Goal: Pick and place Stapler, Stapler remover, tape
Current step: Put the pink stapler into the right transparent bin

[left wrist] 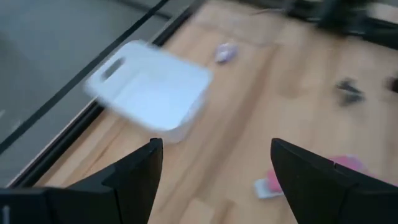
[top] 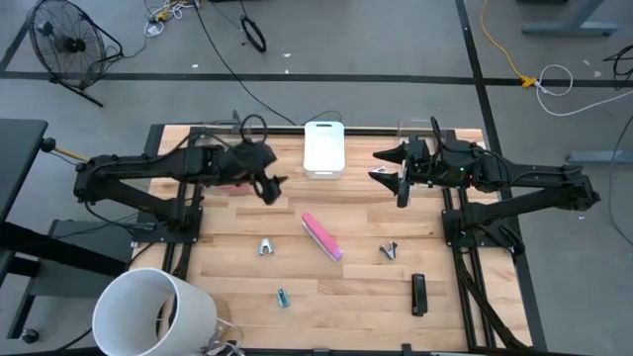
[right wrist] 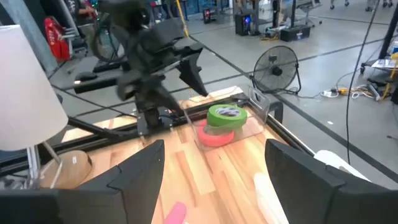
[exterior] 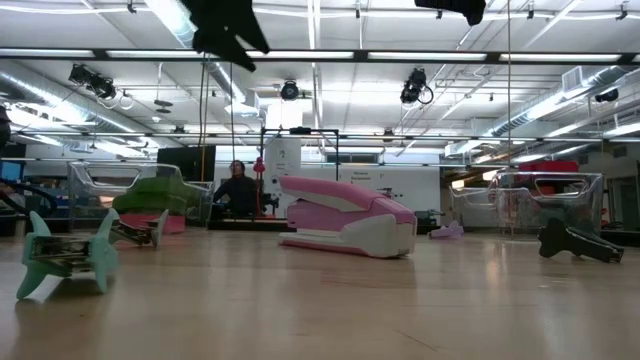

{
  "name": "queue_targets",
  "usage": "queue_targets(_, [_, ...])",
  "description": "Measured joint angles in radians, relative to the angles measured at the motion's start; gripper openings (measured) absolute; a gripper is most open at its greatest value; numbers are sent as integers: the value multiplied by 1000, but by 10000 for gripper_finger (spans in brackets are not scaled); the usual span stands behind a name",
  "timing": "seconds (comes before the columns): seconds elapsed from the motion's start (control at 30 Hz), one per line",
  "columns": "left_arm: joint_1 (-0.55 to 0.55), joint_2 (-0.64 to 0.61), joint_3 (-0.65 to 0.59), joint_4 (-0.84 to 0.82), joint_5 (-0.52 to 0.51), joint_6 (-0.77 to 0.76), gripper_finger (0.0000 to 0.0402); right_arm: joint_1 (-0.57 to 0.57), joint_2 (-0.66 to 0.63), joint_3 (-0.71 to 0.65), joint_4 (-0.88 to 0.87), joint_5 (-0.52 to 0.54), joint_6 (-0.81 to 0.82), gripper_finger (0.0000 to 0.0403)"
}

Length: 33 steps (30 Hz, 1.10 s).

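A pink stapler point(top: 321, 235) lies mid-table on its base. Near it are a silver stapler remover point(top: 265, 246), a dark one point(top: 389, 251), a teal one point(top: 283, 297) and a black stapler point(top: 418, 294). A green ring of tape point(right wrist: 225, 116) lies flat on a red-pink ring point(right wrist: 216, 135) inside a clear container at the far left. My left gripper point(top: 273, 188) hangs open in the air beside that container, nothing between its fingers point(left wrist: 134, 180). My right gripper point(top: 382, 166) hangs open and raised at the far right.
A white bin point(top: 323, 148) stands at the far edge between the two grippers. A second clear container point(top: 420, 131) is at the far right. A lamp with a big white shade point(top: 153, 311) stands at the near left corner. Bare wood lies around the pink stapler.
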Motion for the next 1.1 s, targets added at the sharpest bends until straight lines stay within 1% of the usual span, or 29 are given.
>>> queue_targets(0.13, [-64, 0, 0, 69, 46, 85, 298, 0, 0, 0, 2, 0, -8, 276])
queue_targets(0.23, [-94, 3, 0, 101, 87, 161, 297, 0, 0, 0, 2, 1, -9, 276])
queue_targets(0.33, [-114, 25, -2, 124, 108, 200, 297, 0, 0, 0, 3, 1, -8, 276])
queue_targets(0.5, [-134, 85, -2, 159, 154, 208, 297, 0, -1, 0, 6, 1, 1, 276])
queue_targets(0.73, [-151, 200, -2, 204, 155, 219, 297, 0, -1, 0, -3, 1, 4, 276])
queue_targets(0.83, [-151, 246, -2, 254, 160, 218, 297, 0, -1, 0, -36, -27, 1, 276])
queue_targets(1.0, [-152, 291, -2, 325, 208, 221, 297, 1, -3, 0, -98, -97, 1, 276])
queue_targets(1.1, [-152, 299, -2, 333, 239, 298, 297, 1, -3, 0, -112, -128, 1, 276])
